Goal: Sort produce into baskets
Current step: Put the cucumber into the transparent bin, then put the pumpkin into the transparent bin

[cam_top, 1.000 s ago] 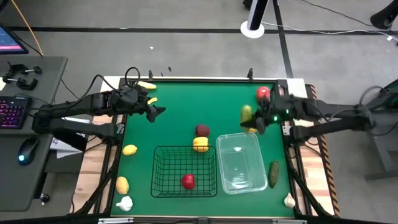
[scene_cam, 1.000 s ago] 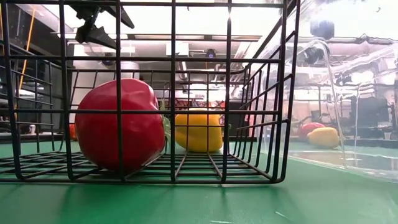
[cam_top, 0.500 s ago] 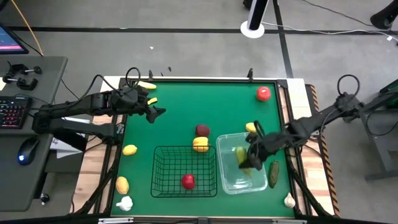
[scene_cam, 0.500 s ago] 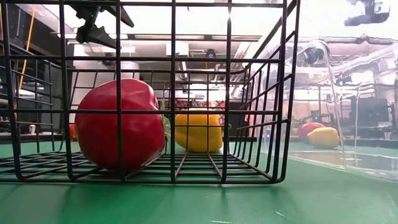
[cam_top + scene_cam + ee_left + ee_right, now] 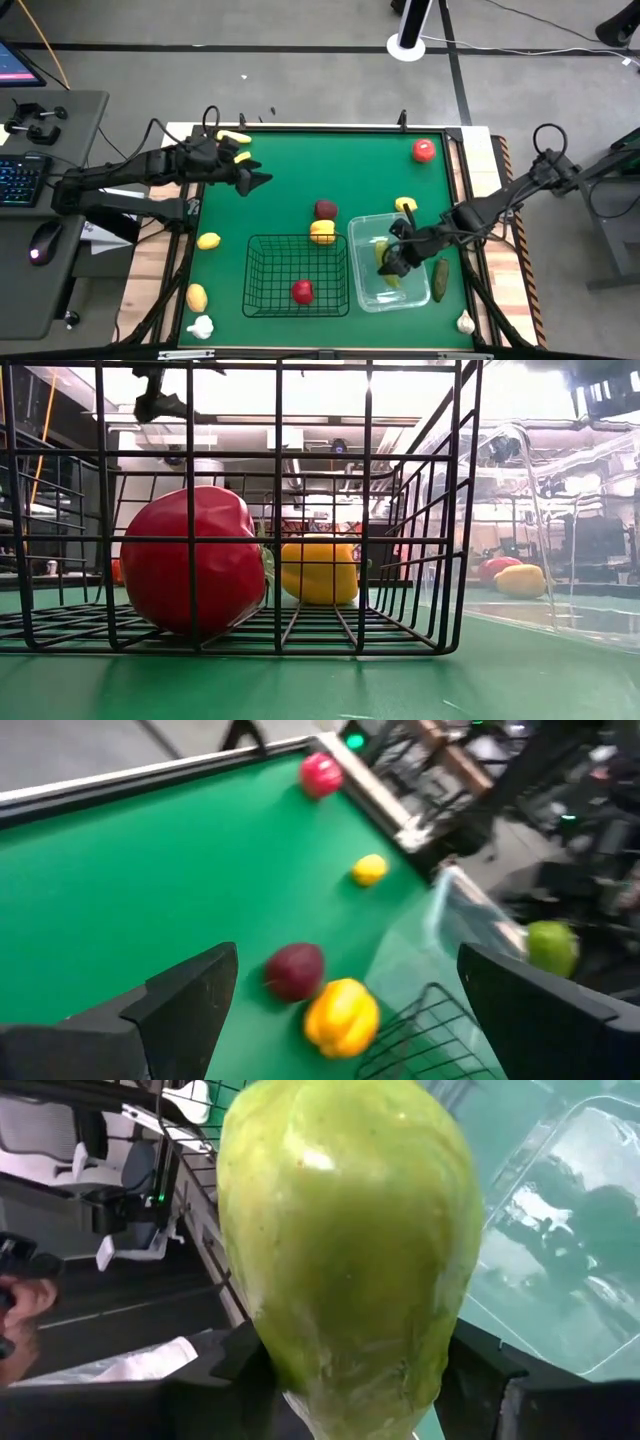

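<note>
now over the clear tub (image 5: 372,229), right gripper (image 5: 390,262) jaws grasping green fruit (image 5: 350,1230); drop-off looks near. left gripper (image 5: 256,181) released, starting to move.

Black wire-mesh basket (image 5: 297,274), clear glossy plastic tub (image 5: 365,232), matt green table (image 5: 330,170)

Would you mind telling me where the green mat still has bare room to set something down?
The widest bare patch is the mat's far middle, bordered by the left gripper, red tomato and dark red fruit. Crowded: around the wire basket and clear tub, where the right gripper holds a green fruit.
</note>
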Robot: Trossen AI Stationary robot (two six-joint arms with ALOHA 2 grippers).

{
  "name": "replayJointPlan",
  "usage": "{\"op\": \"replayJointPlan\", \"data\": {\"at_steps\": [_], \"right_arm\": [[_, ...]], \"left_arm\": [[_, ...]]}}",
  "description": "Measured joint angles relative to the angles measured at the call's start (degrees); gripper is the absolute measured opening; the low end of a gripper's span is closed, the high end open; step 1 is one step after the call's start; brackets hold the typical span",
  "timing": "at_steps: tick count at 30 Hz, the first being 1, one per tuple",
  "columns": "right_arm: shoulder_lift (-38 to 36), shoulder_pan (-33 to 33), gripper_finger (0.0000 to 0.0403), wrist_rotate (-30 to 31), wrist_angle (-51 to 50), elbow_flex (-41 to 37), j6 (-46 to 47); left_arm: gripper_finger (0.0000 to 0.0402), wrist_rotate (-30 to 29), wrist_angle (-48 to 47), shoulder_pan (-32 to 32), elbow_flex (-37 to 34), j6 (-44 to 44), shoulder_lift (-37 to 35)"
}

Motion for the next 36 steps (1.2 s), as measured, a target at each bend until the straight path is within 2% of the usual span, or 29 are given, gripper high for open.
{"op": "replayJointPlan", "data": {"at_steps": [4,11,12,15,17,22,26,30,36], "right_arm": [[0.7,-0.1,0.0233,-0.4,1.1,0.0,0.0],[0.7,-1.4,0.0378,-2.4,5.6,0.0,-1.4],[0.7,-1.8,0.0388,-2.8,6.0,0.0,-1.5],[0.7,-3.6,0.0380,-3.0,6.3,0.0,-1.6],[0.7,-5.3,0.0370,-3.0,6.4,0.0,-1.6],[0.7,-10.2,0.0367,-3.0,6.7,0.0,-3.7],[0.7,-14.3,0.0367,-3.0,8.0,0.0,-10.6],[0.7,-18.2,0.0367,-3.0,9.1,0.0,-17.7],[0.7,-22.8,0.0367,-3.0,9.3,0.0,-31.5]], "left_arm": [[0.0367,1.8,0.7,-0.1,0.0,2.4,0.0],[0.0367,4.7,-0.1,0.0,0.3,5.0,0.0],[0.0367,4.7,-0.2,0.0,0.7,5.3,0.0],[0.0367,4.6,-1.4,0.9,2.5,6.6,0.5],[0.0367,3.4,-6.8,3.2,5.4,7.6,2.2],[0.0367,-3.9,-29.1,15.0,14.3,15.3,12.4],[0.0367,-5.5,-38.0,23.9,14.7,16.7,21.3],[0.0367,-9.7,-40.4,29.9,10.8,16.0,28.0],[0.0367,-14.5,-35.9,35.1,7.8,9.9,32.2]]}}
